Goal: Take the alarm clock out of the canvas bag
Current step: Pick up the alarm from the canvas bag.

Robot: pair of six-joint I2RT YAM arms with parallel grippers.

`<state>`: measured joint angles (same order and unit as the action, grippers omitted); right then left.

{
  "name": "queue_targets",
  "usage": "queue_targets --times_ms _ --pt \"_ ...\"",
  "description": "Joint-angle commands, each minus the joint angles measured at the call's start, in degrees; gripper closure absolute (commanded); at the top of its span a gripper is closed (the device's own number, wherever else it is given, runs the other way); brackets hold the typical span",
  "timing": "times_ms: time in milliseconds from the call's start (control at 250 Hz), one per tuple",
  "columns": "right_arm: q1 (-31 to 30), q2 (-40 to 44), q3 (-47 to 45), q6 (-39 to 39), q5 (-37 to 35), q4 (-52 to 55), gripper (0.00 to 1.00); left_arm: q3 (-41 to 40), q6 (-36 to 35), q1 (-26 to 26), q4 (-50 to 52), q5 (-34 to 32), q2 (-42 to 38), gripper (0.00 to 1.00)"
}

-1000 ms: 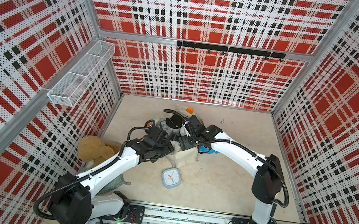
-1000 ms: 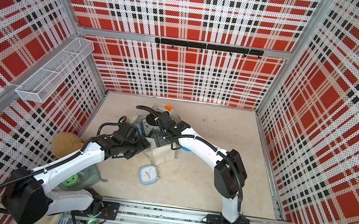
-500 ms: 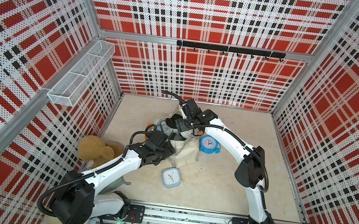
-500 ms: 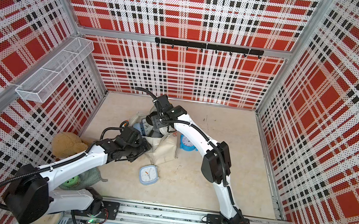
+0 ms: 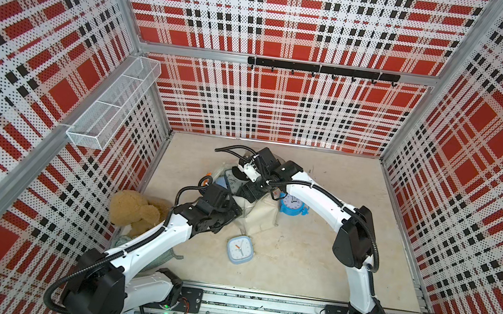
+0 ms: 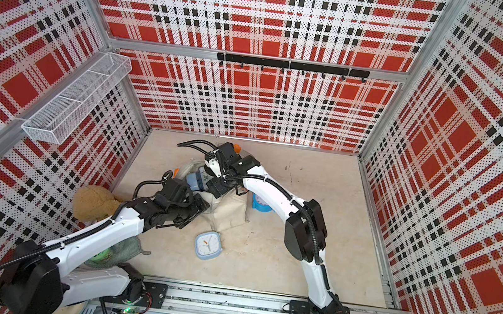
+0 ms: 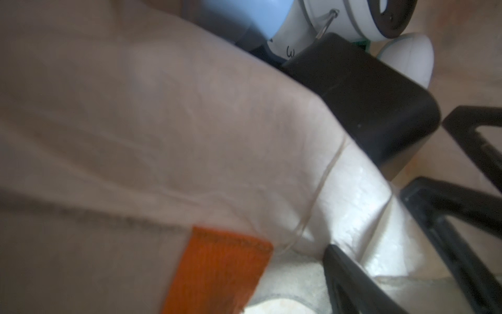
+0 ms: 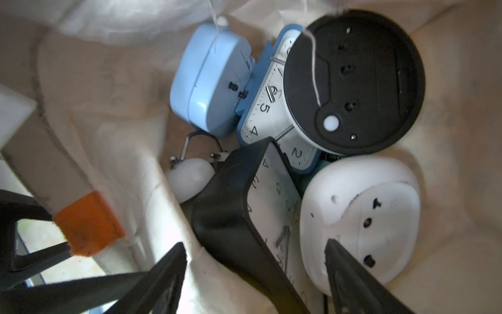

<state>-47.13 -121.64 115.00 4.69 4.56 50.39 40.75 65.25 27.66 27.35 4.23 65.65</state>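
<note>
Cream canvas bag (image 5: 262, 215) with orange trim (image 8: 87, 224). Pale-blue square clock (image 5: 240, 249) at its six o'clock, bright-blue round clock (image 5: 292, 203) at two, tan plush (image 5: 133, 208) at nine. Red-white-black plaid walls (image 5: 283, 109).

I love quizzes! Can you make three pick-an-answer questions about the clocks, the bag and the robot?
1. Where is the square clock? A in the wire basket; B on the table near the bag; C on the teddy.
2. How many clocks lie outside the bag? A two; B none; C five.
3. The right gripper is: A shut on a clock; B shut on the teddy; C open.
B: it lies flat on the table. A: the square clock and a round blue clock. C: its fingers stand apart.
</note>
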Motion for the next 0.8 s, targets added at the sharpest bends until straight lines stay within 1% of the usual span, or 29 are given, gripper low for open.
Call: queue_targets --times_ms 0,196,416,556,680,792 --pt "-0.6 -3.2 3.7 2.7 -1.7 -0.7 0.17 -2.1 2.2 -0.7 3.4 0.2 -2.0 0.19" --pt "-2.1 -7.4 6.7 2.8 -5.9 -0.4 0.17 -2.8 2.0 -2.0 6.5 -0.1 -5.5 0.19" --pt "-2.9 -10.7 8.4 2.4 -8.7 0.8 0.25 -3.0 1.0 -4.9 8.8 0.6 -8.5 0.19" --pt "-3.7 -10.2 5.5 3.6 -10.9 0.9 0.25 -2.8 0.4 -6.6 9.7 1.1 -9.5 0.18" --pt "-4.2 -8.2 1.5 4.1 -12.7 0.7 0.23 -2.5 -0.1 -7.4 10.3 1.4 -10.0 0.19" --pt "-4.3 -5.5 -2.1 4.2 -12.8 0.0 0.21 -2.2 -0.4 -7.7 10.7 1.6 -10.2 0.18"
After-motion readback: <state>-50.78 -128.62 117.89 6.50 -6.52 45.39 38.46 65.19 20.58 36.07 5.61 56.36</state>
